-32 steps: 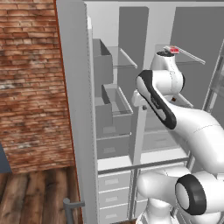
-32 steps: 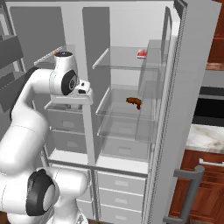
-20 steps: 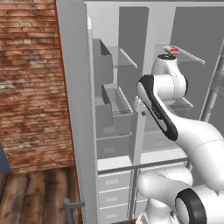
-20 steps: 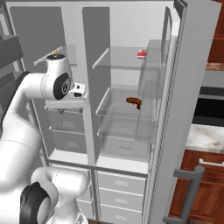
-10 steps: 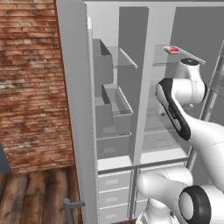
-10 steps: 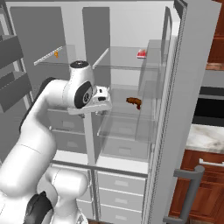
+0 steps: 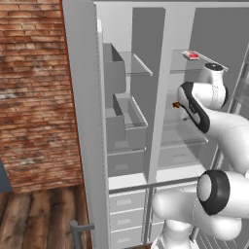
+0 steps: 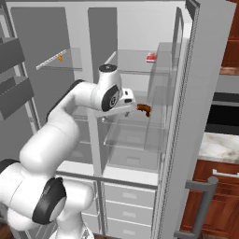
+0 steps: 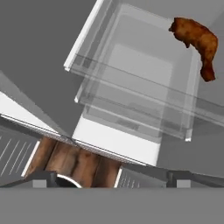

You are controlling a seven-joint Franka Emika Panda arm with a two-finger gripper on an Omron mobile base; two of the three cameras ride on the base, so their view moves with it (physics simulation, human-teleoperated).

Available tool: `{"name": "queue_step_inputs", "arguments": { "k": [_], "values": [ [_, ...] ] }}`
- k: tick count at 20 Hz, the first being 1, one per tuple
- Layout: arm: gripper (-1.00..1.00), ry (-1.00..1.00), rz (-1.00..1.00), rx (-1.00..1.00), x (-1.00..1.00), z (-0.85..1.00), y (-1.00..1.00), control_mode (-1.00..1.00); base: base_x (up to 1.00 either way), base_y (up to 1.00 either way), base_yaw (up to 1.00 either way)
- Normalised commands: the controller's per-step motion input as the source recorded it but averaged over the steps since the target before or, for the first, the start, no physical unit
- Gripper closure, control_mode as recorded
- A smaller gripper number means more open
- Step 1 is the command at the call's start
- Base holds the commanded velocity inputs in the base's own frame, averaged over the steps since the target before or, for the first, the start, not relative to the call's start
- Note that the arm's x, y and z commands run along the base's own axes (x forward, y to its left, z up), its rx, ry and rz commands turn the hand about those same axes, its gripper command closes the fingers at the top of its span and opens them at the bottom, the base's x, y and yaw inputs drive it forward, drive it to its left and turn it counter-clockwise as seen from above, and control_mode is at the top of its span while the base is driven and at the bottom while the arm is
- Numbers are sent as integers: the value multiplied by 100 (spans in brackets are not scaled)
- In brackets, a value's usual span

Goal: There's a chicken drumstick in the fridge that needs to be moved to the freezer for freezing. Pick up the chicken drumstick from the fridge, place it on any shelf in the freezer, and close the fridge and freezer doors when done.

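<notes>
Both compartments of the grey unit stand open. The chicken drumstick (image 8: 144, 109) lies on a clear glass plate in the fridge (image 8: 140, 140), about mid-height, around the middle of the plate's depth; in the hand view it sits at the upper right (image 9: 197, 39), on the glass and untouched.

The end effector (image 8: 131, 103) is inside the fridge opening, level with the drumstick and just beside it, not in contact. In the hand view its fingertips (image 9: 43, 178) stand spread wide at the bottom edge, with nothing between them.

Surroundings: a small flat red-and-white item (image 8: 151, 57) rests on the upper fridge plate, well above the drumstick. A small orange item (image 8: 60, 57) sits on a high shelf (image 8: 58, 63) in the freezer (image 7: 124, 121), whose grey bins (image 7: 127, 113) show in the left base view. The central divider (image 8: 95, 135) between the compartments runs just beside the arm's forearm. The open fridge door (image 8: 186, 140) stands close on the right, with its bar handle (image 8: 205, 200) low down. Grey drawers (image 8: 128, 198) close off the bottom of the unit. A brick wall (image 7: 34, 92) stands left of the freezer door (image 7: 85, 121).
</notes>
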Motion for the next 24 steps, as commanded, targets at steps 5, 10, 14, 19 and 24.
{"name": "queue_step_inputs", "arguments": {
  "k": [5, 10, 14, 19, 24],
  "values": [
    [-100, 0, 0, 0, 67, -12, -29, -100, 0, 0, 0],
    [-100, -9, 0, 0, 44, -37, -18, -100, 0, 0, 0],
    [-100, -11, 0, 0, 47, -31, -23, -100, 0, 0, 0],
    [-100, -2, 0, 0, 41, -14, -33, -100, 0, 0, 0],
    [-100, 0, 0, 0, 43, -1, -27, -100, 0, 0, 0]
  ]
}}
